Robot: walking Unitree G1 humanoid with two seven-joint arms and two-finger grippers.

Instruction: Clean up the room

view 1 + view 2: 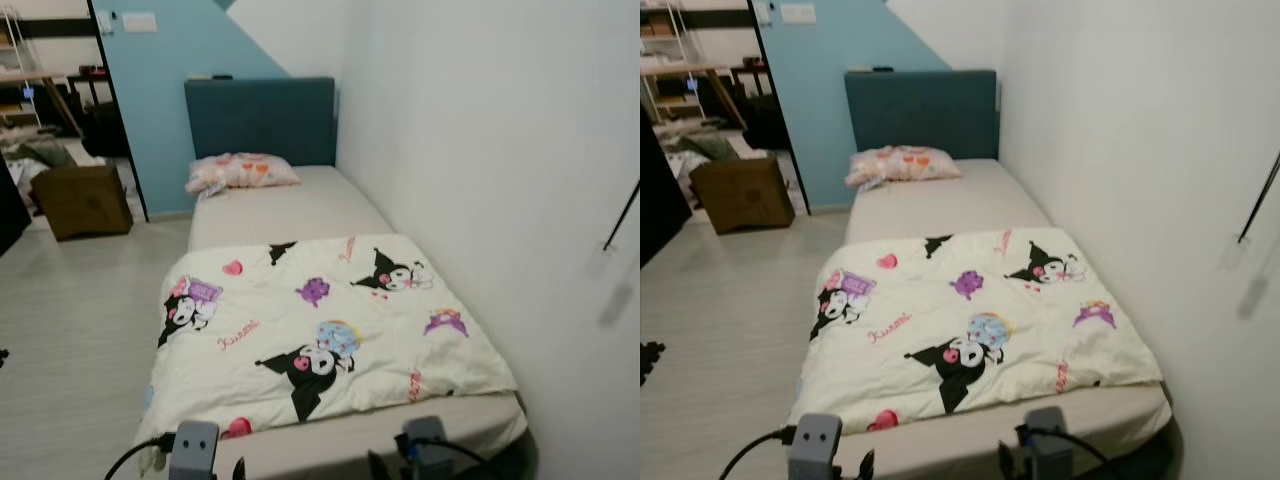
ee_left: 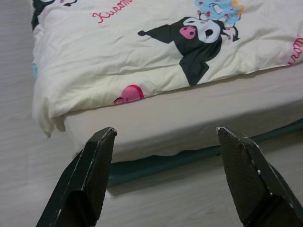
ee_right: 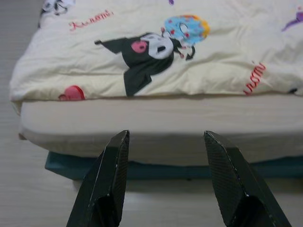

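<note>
— What do the eye views show?
— A bed (image 1: 300, 205) along the white wall (image 1: 480, 150), pillow (image 1: 240, 171) by the headboard (image 1: 260, 118), cartoon blanket (image 1: 320, 325) spread over the foot end.
— And the wrist views?
— The left hand (image 2: 163, 142) and the right hand (image 3: 165, 142), both spread, empty, facing the blanket's near edge.

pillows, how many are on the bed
1. The pillow lies at the head of the bed, just in front of the blue headboard, toward the bed's left side. The duvet covers the foot half and could hide another.
</note>
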